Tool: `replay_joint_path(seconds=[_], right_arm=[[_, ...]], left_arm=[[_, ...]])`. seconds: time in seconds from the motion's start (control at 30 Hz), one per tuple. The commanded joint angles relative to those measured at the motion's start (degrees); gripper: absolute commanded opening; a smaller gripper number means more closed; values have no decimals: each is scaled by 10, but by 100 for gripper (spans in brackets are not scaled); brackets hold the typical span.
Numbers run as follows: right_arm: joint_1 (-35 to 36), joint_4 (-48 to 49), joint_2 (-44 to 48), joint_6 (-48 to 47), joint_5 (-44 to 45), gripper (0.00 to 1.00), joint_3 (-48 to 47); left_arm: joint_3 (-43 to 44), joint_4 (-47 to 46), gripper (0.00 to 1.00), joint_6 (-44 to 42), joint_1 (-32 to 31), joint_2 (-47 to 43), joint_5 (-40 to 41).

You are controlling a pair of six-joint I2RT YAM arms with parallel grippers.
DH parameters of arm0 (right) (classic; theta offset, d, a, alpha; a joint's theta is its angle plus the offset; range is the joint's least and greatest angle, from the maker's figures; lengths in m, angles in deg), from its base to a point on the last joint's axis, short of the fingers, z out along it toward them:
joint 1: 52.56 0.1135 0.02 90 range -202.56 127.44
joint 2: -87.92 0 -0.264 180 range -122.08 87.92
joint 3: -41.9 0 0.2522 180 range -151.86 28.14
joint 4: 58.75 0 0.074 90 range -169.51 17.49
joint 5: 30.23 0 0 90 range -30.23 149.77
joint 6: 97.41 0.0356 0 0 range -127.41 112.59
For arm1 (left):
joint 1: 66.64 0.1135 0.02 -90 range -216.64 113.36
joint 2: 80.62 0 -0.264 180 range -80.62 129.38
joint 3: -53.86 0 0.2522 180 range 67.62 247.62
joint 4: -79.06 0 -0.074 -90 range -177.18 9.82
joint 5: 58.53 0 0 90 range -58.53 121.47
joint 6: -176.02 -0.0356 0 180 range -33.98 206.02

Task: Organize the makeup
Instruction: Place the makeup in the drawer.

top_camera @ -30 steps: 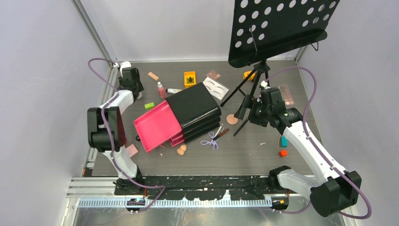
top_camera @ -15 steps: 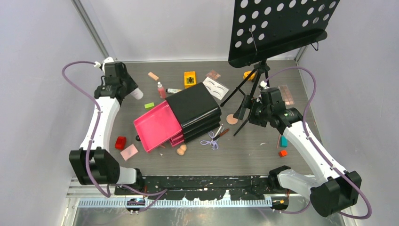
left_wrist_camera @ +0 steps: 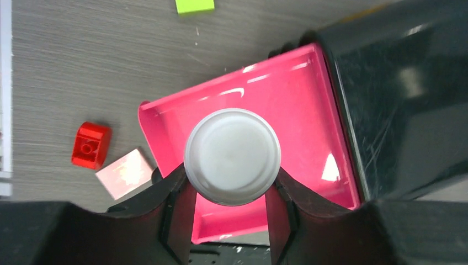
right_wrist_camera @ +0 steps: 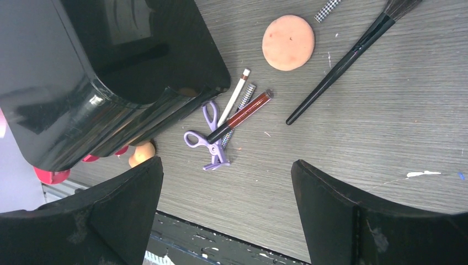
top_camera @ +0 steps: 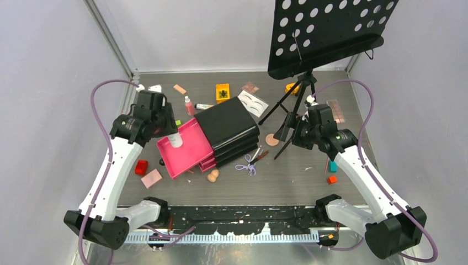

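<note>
Left gripper (left_wrist_camera: 229, 193) clamps white bottle (left_wrist_camera: 232, 154) above open pink drawer (left_wrist_camera: 309, 110); right gripper (right_wrist_camera: 226, 187) hangs wide-jawed over lilac scissors (right_wrist_camera: 207, 138).

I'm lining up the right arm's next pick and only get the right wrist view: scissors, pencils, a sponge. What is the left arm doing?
Observer: The left pincer grips a white bottle above the open pink drawer.
Operator: Anything in that drawer yet?
Observer: Nothing shows on its visible floor, though the bottle hides the middle.
Operator: Any loose pieces on that side?
Observer: A red block and a pale pink square lie on the table beside the drawer.
</note>
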Motion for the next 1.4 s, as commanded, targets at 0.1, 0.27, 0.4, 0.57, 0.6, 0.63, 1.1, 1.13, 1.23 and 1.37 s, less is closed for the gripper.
replay_joint_path(seconds=[0.1, 0.27, 0.4, 0.57, 0.6, 0.63, 1.1, 1.13, 1.23, 1.37], right_arm=[[3, 21, 16, 9, -12, 91, 1], [3, 21, 20, 10, -9, 90, 1], [3, 19, 21, 11, -7, 90, 6], [3, 19, 27, 13, -6, 90, 10], [3, 18, 28, 14, -6, 90, 10], [3, 16, 29, 14, -6, 90, 11], [3, 15, 29, 16, -5, 90, 10], [3, 15, 29, 17, -5, 90, 12], [3, 15, 29, 17, -5, 90, 13], [3, 15, 29, 17, -5, 90, 12]], left_arm=[[57, 84, 0, -75, -147, 50, 144], [64, 108, 0, -95, -245, 95, 264], [80, 134, 0, -108, -283, 138, 359], [95, 155, 0, -128, -303, 180, 420], [97, 162, 0, -128, -304, 188, 423], [100, 169, 0, -128, -304, 198, 424], [57, 151, 0, -137, -306, 242, 430], [54, 150, 0, -137, -306, 247, 430], [42, 148, 0, -131, -306, 261, 430], [24, 125, 0, -132, -306, 265, 423]])
